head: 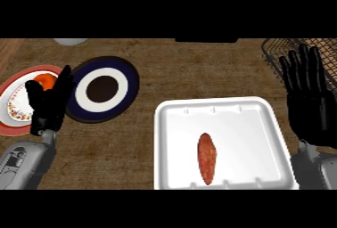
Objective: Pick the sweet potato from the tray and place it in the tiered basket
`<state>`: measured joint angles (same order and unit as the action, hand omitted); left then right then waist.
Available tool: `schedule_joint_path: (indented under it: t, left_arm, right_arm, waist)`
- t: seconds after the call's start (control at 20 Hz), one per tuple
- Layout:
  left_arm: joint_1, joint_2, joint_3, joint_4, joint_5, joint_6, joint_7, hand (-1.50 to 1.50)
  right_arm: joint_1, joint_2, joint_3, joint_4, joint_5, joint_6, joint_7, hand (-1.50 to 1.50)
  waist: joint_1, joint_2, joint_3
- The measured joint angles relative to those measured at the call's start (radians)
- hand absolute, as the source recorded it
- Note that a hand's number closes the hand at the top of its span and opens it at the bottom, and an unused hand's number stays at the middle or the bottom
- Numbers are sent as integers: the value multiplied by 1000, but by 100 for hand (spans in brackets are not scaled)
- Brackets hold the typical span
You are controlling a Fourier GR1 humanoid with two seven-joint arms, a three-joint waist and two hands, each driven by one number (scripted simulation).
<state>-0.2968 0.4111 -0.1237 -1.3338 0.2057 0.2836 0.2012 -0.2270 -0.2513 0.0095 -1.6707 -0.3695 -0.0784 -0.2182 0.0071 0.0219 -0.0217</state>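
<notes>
Currently, the worktop (178, 67) presents a brown, wood-grained surface that fills the head view. A white tray (171, 133) sits at the near edge, right of centre. The sweet potato (207, 156) lies lengthwise inside the tray, toward its near side, untouched by either hand. The tiered basket (275, 51), of black wire, occupies the far right corner.

Two plates lie side by side toward the left edge: a red-rimmed plate (20, 95) with a patterned white band, and a dark blue plate (128, 80) with a white ring and dark centre.

The left hand (47, 107) shows near the left edge, across the red-rimmed plate, fingers straight and pointing up, holding nothing. The right hand (313, 104) shows at the right edge, just beside the tray and overlapping the basket's near side, fingers straight and spread, holding nothing.
</notes>
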Motion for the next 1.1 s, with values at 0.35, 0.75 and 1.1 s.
schedule_joint_path:
  t: [0.35, 0.75, 1.1]
  left_arm:
    - [160, -59, -36, -8, -35, 36, -73, 0]
    - [291, -134, -84, -15, -52, 55, -152, 0]
    - [323, -146, -94, -29, -62, 41, -194, 0]
  right_arm:
    - [117, -89, -37, -25, 230, -212, 117, -150]
    - [385, 130, -83, -155, 354, -598, 173, -150]
    - [648, 83, 143, -401, 574, -584, 414, -150]
  waist:
    - [-28, -20, 10]
    - [-39, -28, 18]
    - [-18, -25, 17]
